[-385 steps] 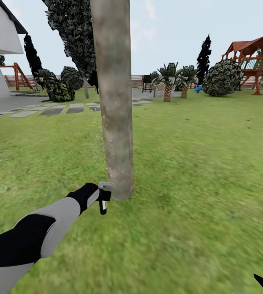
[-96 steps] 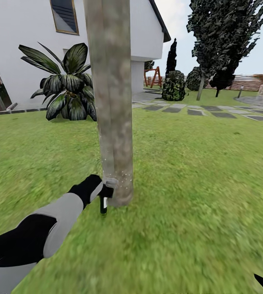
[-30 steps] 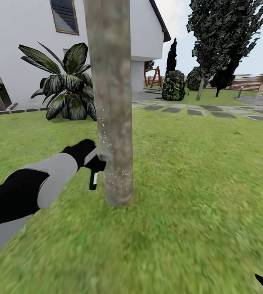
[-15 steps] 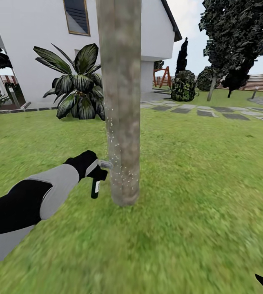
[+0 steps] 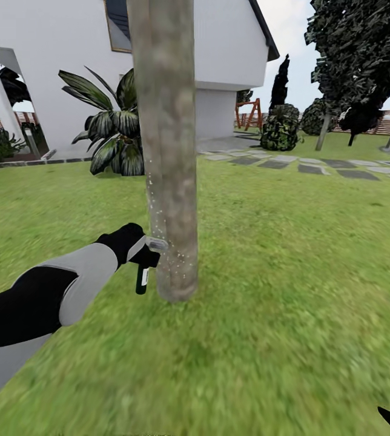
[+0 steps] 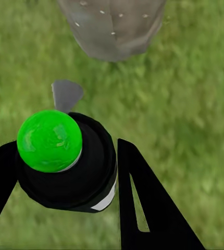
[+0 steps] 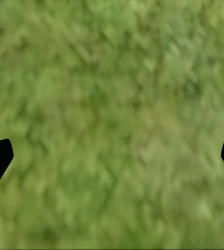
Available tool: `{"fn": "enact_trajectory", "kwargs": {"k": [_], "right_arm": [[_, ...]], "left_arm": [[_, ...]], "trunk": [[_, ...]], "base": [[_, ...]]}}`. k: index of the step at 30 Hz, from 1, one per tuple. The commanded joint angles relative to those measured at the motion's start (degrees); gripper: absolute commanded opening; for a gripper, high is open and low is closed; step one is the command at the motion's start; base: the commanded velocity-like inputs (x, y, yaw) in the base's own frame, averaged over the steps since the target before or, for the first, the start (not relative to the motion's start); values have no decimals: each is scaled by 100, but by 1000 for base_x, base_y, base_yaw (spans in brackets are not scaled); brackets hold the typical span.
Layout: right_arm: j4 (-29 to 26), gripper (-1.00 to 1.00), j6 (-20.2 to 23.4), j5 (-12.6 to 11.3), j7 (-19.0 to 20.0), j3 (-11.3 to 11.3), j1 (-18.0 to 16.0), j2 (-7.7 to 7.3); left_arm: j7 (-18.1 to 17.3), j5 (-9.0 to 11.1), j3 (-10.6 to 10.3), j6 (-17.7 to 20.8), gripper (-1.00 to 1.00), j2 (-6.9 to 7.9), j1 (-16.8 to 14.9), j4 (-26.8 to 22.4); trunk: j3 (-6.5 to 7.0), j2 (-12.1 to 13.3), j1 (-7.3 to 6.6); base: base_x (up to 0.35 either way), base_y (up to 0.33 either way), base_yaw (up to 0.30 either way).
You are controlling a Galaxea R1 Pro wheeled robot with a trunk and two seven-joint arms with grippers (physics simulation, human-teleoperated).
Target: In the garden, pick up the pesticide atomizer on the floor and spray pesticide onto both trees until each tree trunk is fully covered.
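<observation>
- Now the head view sits a little further round the tree trunk [image 5: 166, 151] than half a second ago; the house [image 5: 56, 66] and broad-leaved plant [image 5: 113, 136] show shifted, while the left arm keeps its pose.
- Left gripper [image 5: 135, 247]: fingers [image 6: 143, 203] clamped on the pesticide atomizer [image 6: 65, 161], whose grey nozzle [image 5: 157, 244] lies just beside the speckled trunk, low down.
- Right gripper [image 7: 112, 156]: fingers apart over bare lawn [image 5: 292, 272].
- Stepping stones [image 5: 316, 168] cross the grass behind.
</observation>
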Motion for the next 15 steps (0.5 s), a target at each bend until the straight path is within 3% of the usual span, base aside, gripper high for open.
{"fn": "enact_trajectory", "kwargs": {"k": [1,15], "right_arm": [[0,100,1,0,0,0,3,1],[0,100,-1,0,0,0,1,1]], "left_arm": [[5,-2,-3,0,-100,0,1,0],[17,-2,-3,-9,-100,-1,1,0]], "trunk": [[0,0,0],[0,0,0]], "base": [[0,-324,256],[0,-324,248]]}}
